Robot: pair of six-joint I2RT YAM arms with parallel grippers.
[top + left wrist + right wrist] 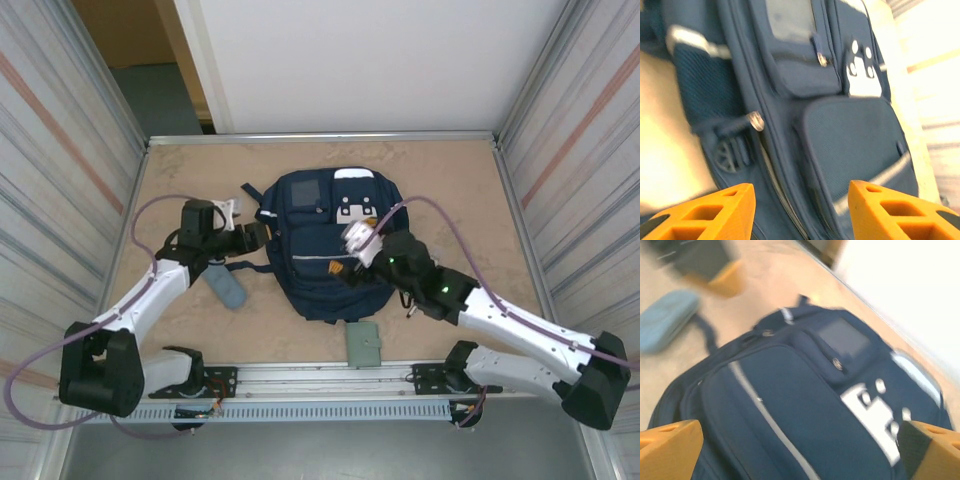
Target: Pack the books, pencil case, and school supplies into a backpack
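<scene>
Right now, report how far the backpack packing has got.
Done: nothing I can confirm; the backpack lies flat and its inside is hidden. In hand: nothing; the left jaws and right jaws stand open and empty above it. To do: the pencil case lies on the table beside the backpack, and the grey-green booklet sits near the front edge.

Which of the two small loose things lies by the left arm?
The slate-blue pencil case, oblong, just left of the backpack. The square grey-green booklet lies at the backpack's near end instead.
</scene>
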